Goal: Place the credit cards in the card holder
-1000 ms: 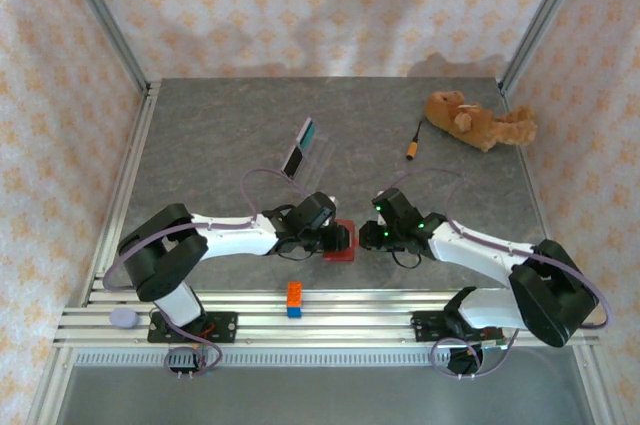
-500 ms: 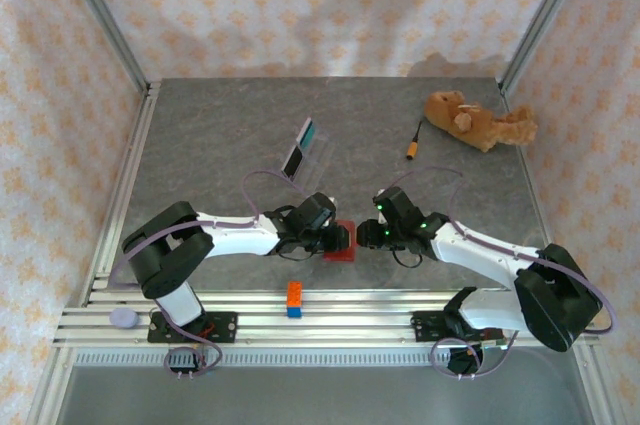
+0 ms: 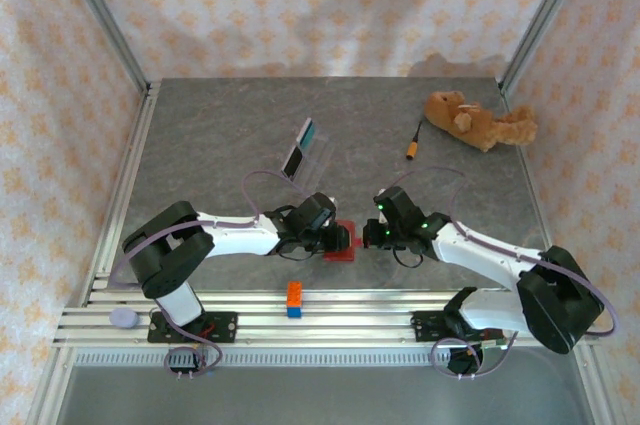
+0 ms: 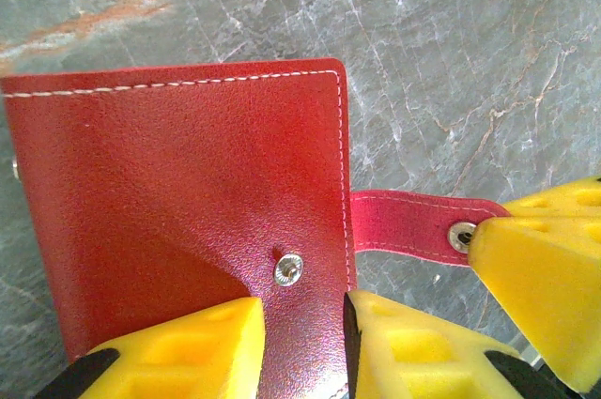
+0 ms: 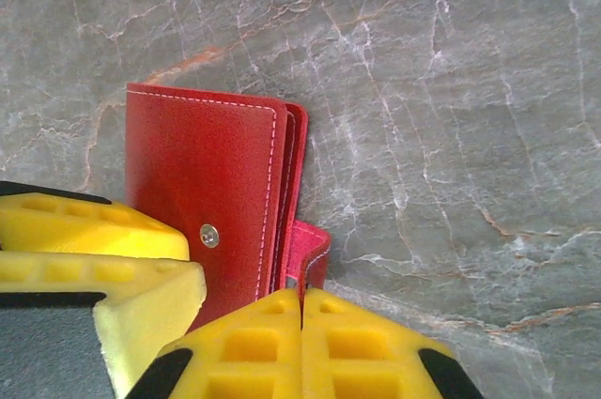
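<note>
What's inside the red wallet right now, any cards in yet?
Cannot tell: the red leather-like folding wallet lies folded shut on the grey marbled table, and its cover hides the inside. Its snap tab sticks out to the side, unfastened.

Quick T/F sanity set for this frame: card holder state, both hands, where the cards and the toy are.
1. The card holder is folded shut with its snap tab undone. True.
2. The right hand is wide open. False: it is shut, its tips at the snap tab.
3. The credit cards sit in the clear tray, apart from the card holder. True.
4. The teddy bear lies beside the card holder. False: it is at the far right corner of the table.
5. The left hand is at the clear tray. False: it is at the card holder.
</note>
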`<action>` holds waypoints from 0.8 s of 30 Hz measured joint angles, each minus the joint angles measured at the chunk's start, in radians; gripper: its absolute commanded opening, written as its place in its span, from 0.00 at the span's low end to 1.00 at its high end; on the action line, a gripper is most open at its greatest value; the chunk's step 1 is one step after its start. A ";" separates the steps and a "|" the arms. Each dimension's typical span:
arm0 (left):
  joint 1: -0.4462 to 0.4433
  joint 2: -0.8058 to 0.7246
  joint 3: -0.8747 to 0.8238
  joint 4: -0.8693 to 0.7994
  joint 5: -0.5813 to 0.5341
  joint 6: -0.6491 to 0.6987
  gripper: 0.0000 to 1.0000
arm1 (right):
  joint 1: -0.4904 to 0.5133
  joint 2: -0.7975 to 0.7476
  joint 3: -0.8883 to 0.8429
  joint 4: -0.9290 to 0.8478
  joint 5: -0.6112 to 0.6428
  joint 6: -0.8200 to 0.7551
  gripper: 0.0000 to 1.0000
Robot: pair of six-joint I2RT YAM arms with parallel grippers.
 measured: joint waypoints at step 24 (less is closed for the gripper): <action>0.007 -0.041 -0.020 -0.068 -0.061 -0.023 0.22 | 0.000 0.010 0.027 -0.010 -0.003 -0.011 0.00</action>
